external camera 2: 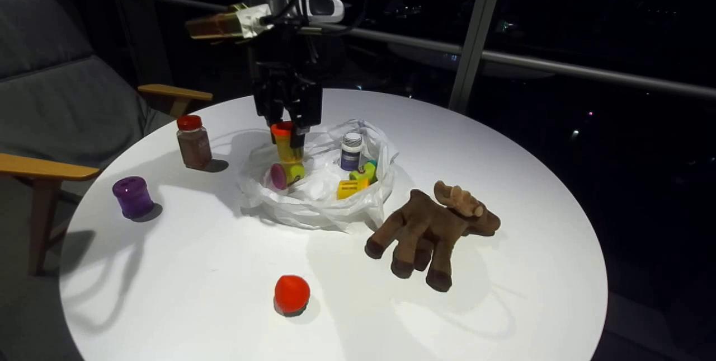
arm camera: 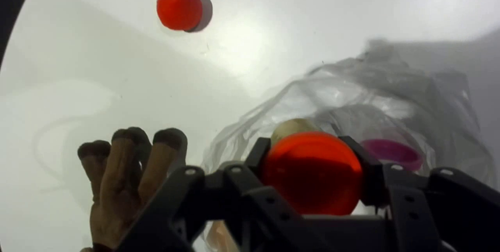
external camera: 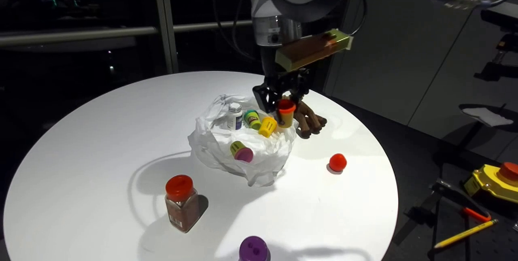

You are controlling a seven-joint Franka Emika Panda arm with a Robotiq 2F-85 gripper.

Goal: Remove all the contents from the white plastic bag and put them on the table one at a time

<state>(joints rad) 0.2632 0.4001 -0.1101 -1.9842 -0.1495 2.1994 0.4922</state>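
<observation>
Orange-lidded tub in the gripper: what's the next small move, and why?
I'd probably carry the orange-lidded tub sideways, clear of the white plastic bag, toward the table near the red toy: the gripper holds it from both sides, and it hangs over the bag, not yet on the table.

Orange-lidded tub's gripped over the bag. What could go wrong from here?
1. The end effector holds the orange-lidded tub high, near its lid; it might slip or the lid pop off.
2. The brown toy figure is close beside the white plastic bag; a low carry that way could knock it.
3. Loose bag folds might snag and shift the yellow tub inside.
</observation>
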